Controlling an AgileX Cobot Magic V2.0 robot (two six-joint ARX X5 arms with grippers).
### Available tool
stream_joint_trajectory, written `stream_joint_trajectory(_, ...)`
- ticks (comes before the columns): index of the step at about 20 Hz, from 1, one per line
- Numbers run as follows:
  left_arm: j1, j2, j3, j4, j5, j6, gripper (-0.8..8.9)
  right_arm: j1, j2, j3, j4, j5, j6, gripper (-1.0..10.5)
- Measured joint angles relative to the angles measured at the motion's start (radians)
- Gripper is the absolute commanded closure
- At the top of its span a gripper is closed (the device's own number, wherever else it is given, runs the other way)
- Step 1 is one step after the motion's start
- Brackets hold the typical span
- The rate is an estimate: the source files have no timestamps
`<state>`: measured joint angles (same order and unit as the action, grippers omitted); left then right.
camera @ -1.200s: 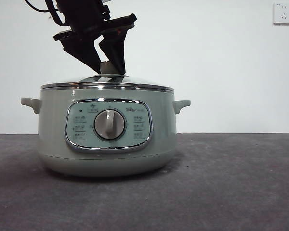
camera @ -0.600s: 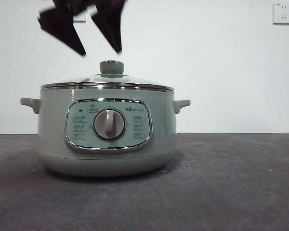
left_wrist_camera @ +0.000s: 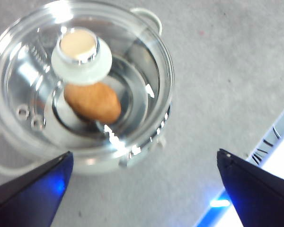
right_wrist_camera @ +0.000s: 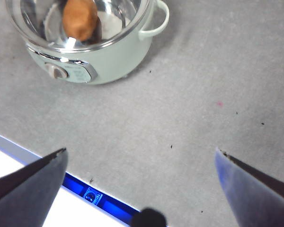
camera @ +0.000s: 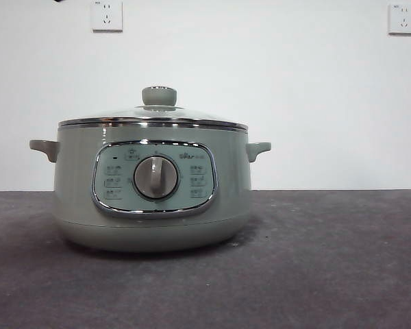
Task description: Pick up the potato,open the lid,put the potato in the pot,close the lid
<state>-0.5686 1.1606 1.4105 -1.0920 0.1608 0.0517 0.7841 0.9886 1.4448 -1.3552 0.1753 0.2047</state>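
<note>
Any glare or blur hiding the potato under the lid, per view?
Left wrist view: white glints on the lid, whole frame soft, potato still plain through the glass. Right wrist view: sharper, potato clear, partly cropped. Front view: evenly lit, pot wall hides it.

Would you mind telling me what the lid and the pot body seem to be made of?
The round domed lid looks like clear glass: the orange-brown potato shows through it. Its rim gleams like polished steel, and the pale green knob looks like matte plastic. The sage-green pot has a smooth satin shell, either plastic or painted metal.
</note>
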Motion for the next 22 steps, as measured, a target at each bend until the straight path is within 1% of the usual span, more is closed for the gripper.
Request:
stream_joint_trajectory(2, 0.000, -0.008, 0.000, -0.024, 0.000, 0.000, 1.10, 0.000, 0.011, 0.000, 0.000, 0.000, -0.003, 2.2)
stream_joint_trajectory(3, 0.000, -0.008, 0.000, -0.032, 0.000, 0.000, 1.61, 0.000, 0.014, 0.000, 0.000, 0.000, -0.005, 2.3)
stream_joint_trajectory(4, 0.000, -0.008, 0.000, -0.041, 0.000, 0.000, 4.36, 0.000, 0.016, 0.000, 0.000, 0.000, -0.008, 4.4)
stream_joint_trajectory(5, 0.000, -0.008, 0.000, -0.048, 0.000, 0.002, 8.84, 0.000, 0.016, 0.000, 0.000, -0.002, -0.014, 9.9)
stream_joint_trajectory(6, 0.000, -0.008, 0.000, -0.047, 0.000, 0.007, 8.33, 0.000, 0.016, 0.000, 0.000, -0.008, -0.027, 9.2)
stream_joint_trajectory(7, 0.000, -0.010, 0.000, -0.047, 0.000, 0.010, 8.23, 0.000, 0.016, 0.000, 0.000, -0.008, -0.038, 9.5)
stream_joint_trajectory(10, 0.000, -0.014, 0.000, -0.048, 0.000, 0.012, 8.16, 0.000, 0.016, -0.001, 0.000, -0.006, -0.056, 9.5)
stream_joint_trajectory(14, 0.000, -0.014, 0.000, -0.054, 0.000, 0.011, 8.16, 0.000, 0.016, -0.001, 0.000, -0.005, -0.056, 9.5)
stream_joint_trajectory(22, 0.000, -0.014, 0.000, 0.123, 0.000, 0.011, 8.16, 0.000, 0.016, -0.001, 0.000, 0.000, -0.056, 9.5)
